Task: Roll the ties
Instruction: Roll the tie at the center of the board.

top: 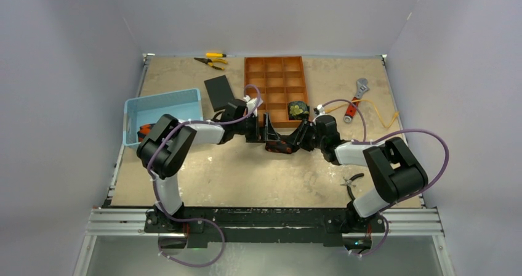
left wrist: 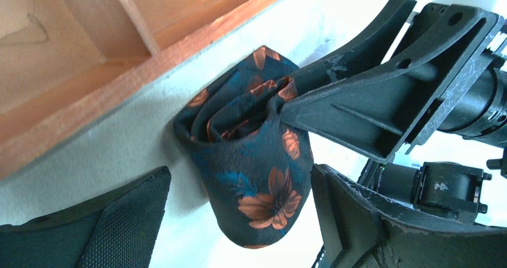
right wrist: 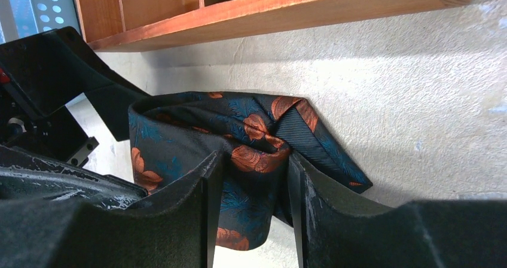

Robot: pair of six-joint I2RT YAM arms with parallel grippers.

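Observation:
A dark tie with red-orange flowers (top: pixel 278 146) lies partly rolled on the table just in front of the orange tray (top: pixel 255 85). My right gripper (right wrist: pixel 251 220) is shut on its folded layers, also seen in the left wrist view (left wrist: pixel 359 106). My left gripper (left wrist: pixel 239 226) is open, its fingers (left wrist: pixel 107 226) on either side of the tie's hanging loop (left wrist: pixel 257 184). In the top view the left gripper (top: pixel 269 133) and the right gripper (top: pixel 297 140) meet at the tie. A rolled black and green-gold tie (top: pixel 298 110) sits in a tray compartment.
A blue basket (top: pixel 163 103) at the left holds a dark and orange item (top: pixel 146 130). A flat black pad (top: pixel 220 91) lies by the tray. Pliers (top: pixel 211 59) lie at the back, a wrench (top: pixel 357 94) and yellow cord (top: pixel 385 114) at the right, more pliers (top: pixel 352 180) near the right arm.

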